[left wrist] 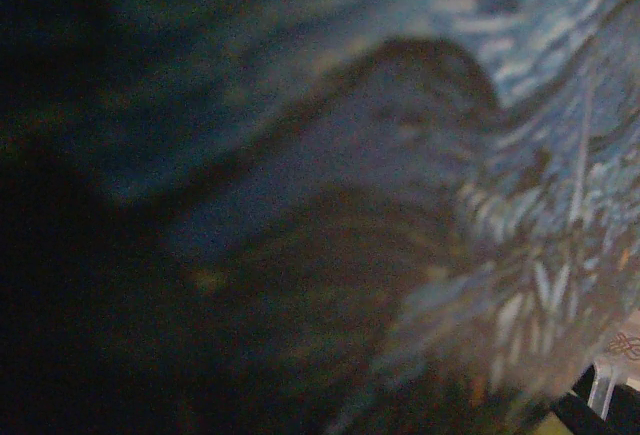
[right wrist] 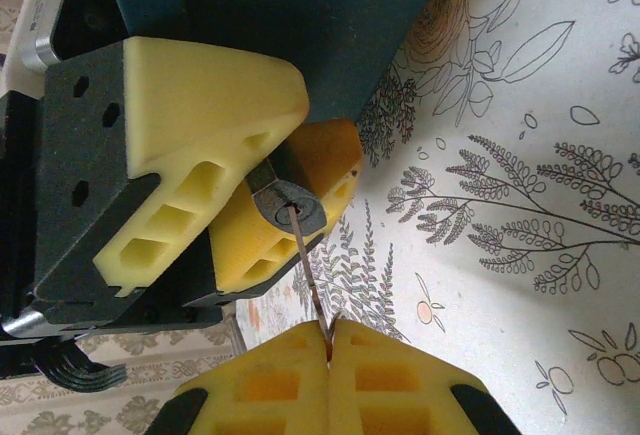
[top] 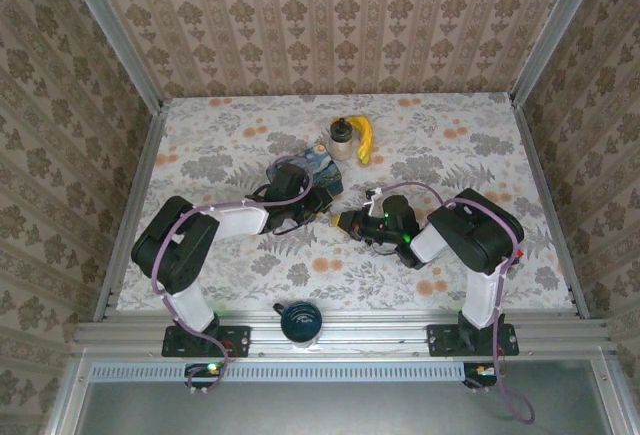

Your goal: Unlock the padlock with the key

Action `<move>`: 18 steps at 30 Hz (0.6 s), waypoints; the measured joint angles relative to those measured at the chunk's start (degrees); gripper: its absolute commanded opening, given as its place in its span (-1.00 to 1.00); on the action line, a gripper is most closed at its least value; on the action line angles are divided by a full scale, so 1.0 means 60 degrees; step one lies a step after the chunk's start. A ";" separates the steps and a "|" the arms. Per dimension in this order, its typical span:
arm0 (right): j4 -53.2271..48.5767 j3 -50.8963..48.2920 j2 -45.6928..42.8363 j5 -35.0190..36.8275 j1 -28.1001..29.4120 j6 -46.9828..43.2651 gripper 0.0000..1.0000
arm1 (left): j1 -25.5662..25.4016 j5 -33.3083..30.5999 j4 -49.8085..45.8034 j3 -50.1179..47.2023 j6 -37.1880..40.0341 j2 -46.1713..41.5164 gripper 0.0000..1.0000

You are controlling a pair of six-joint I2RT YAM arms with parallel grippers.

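Observation:
The padlock [right wrist: 292, 207], small and dark with a round keyhole face, is clamped between the yellow fingers [right wrist: 200, 145] of my left gripper [top: 320, 202]. My right gripper [right wrist: 329, 340] is shut on the key [right wrist: 308, 265], a thin metal blade whose tip sits in the keyhole. In the top view the two grippers meet tip to tip at mid-table, the right gripper [top: 346, 221] just right of the left one. The left wrist view is dark and blurred, pressed close to the blue tin box [left wrist: 540, 155].
The blue starry tin box [top: 322, 169] lies just behind the left gripper. A small jar [top: 343, 138] and a banana [top: 366, 140] stand farther back. A dark mug [top: 300, 321] sits on the near rail between the arm bases. Wallpapered walls enclose the floral table [top: 480, 155].

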 measured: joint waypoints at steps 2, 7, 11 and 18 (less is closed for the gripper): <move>0.0000 0.0004 0.0000 0.0000 -0.0007 0.0000 -1.00 | 0.0000 0.0000 0.0018 -0.0004 0.0000 0.0000 -0.70; 0.0000 0.0011 0.0000 0.0000 -0.0022 0.0000 -1.00 | 0.0000 0.0000 0.0022 -0.0007 0.0000 0.0000 -0.70; -0.0047 0.0047 0.0000 -0.0007 -0.0044 -0.0004 -1.00 | 0.0007 0.0000 0.0029 -0.0007 0.0000 0.0000 -0.71; -0.0273 0.0189 0.0004 -0.0015 -0.0073 -0.0015 -1.00 | 0.0062 0.0004 0.0058 -0.0007 0.0000 0.0000 -0.71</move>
